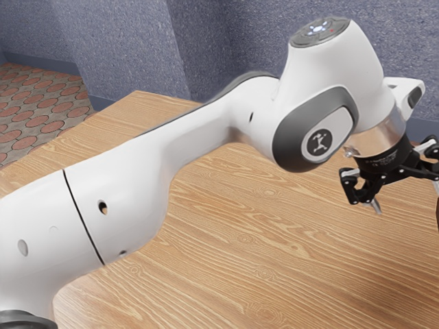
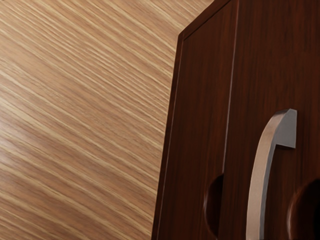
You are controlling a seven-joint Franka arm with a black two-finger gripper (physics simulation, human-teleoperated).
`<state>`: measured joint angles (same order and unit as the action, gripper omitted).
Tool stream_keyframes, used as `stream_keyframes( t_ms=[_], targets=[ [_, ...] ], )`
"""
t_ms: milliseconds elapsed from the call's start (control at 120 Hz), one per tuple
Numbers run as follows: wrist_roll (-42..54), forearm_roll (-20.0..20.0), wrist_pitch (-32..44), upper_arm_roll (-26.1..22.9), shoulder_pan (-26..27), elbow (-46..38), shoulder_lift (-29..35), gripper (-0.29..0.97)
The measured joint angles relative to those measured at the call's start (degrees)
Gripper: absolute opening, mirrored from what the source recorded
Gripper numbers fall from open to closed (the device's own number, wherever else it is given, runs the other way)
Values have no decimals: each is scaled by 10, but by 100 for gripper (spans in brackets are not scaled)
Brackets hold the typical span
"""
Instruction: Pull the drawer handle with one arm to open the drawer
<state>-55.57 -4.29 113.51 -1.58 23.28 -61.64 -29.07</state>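
Observation:
A dark brown wooden cabinet stands on the table, and its drawer front carries a curved silver handle. In the wrist view the handle lies just ahead of my hand. In the exterior view a thin sliver of the cabinet shows at the right edge. My black gripper hangs above the table just short of that sliver, pointing toward it. Its fingers stand apart, open, with nothing between them.
The light wooden table stretches under the arm. My white arm crosses it from the exterior view's left. Beyond the table are a blue-grey wall and a patterned floor.

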Motion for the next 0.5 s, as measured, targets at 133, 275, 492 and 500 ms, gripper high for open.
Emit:
stream_keyframes(
  t_ms=[133,275,492,500],
  targets=[
    [5,0,11,-8,0,-2,-4,68],
    [9,-1,19,-9,-1,-10,-7,68],
    [14,-4,38,-15,-3,-13,-14,67],
    [14,-4,39,-16,-4,-13,-15,67]
  ],
)
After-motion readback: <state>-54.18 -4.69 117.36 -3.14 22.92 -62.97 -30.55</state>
